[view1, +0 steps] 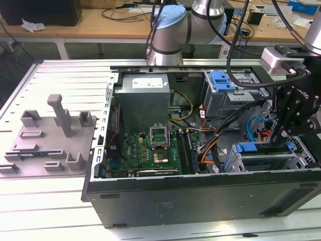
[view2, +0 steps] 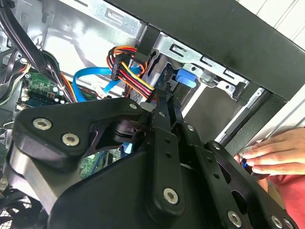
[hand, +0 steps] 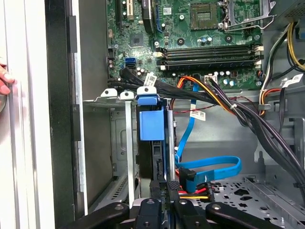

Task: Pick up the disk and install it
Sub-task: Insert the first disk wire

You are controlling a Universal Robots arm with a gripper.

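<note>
The disk [hand: 151, 125] stands on edge in the drive bay of the open computer case [view1: 200, 193], its blue carrier end facing the motherboard. In the exterior view the disk [view1: 248, 147] sits at the case's right end, and its blue tab [view2: 187, 78] shows in the second wrist view. My gripper [hand: 166, 185] is at the disk's other end, fingers drawn together with only a small gap and pressed against that end. It reaches down into the bay from above [view1: 277, 134], and its fingers [view2: 161, 112] point at the blue tab.
A grey moulded fixture [view1: 47, 138] with upright posts lies on the table at the exterior view's left. A blue latch [view1: 221, 80] sits on the upper drive cage. Blue and multicoloured cables [hand: 209, 169] run beside the bay. A person's hand [view2: 271, 152] rests at the table's edge.
</note>
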